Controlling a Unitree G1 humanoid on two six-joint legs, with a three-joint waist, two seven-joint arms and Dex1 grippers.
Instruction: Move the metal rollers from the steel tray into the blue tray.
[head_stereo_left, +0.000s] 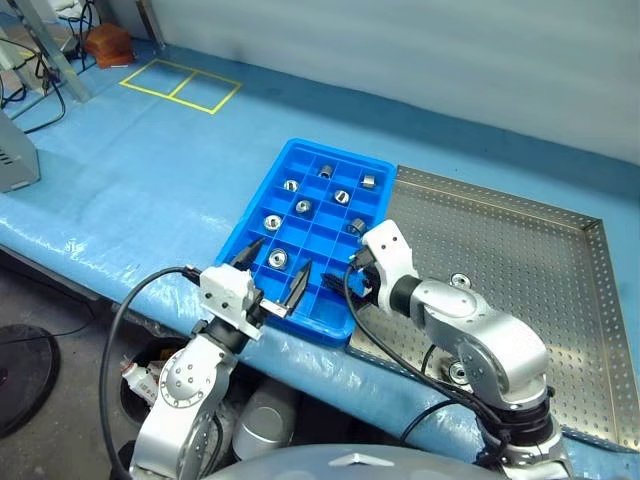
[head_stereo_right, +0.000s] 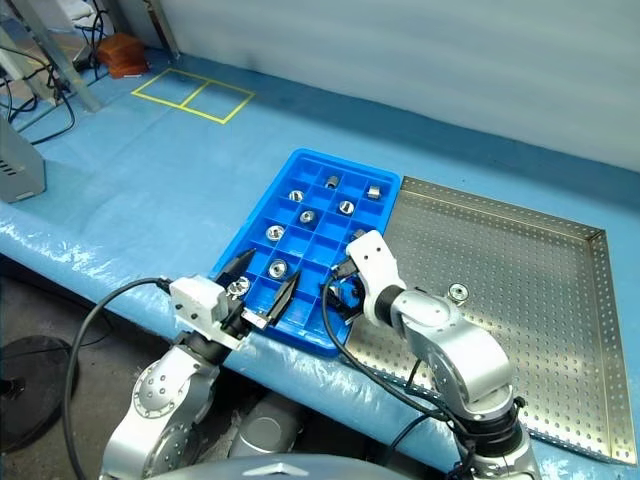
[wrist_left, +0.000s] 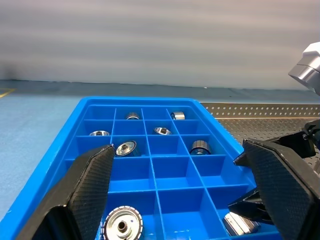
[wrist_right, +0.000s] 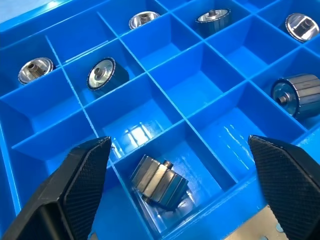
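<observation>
**Steel roller dropped in, risk now in pulling away**

Steel glints in the blue tray's (head_stereo_left: 262, 205) second-nearest row, where a roller (wrist_right: 160, 182) lies on its side in a compartment directly beneath the right gripper (wrist_right: 182, 190). Its fingers are spread wide and hold nothing. The left gripper (head_stereo_left: 274, 272) hovers over the tray's near edge, equally wide and empty. If either arm drags a finger across the dividers, it could probably nudge the light plastic tray or tip a roller out. Further off, two rollers (head_stereo_right: 457, 292) wait on the steel tray (head_stereo_right: 560, 300), one close beside the right forearm, which could sweep it.
</observation>
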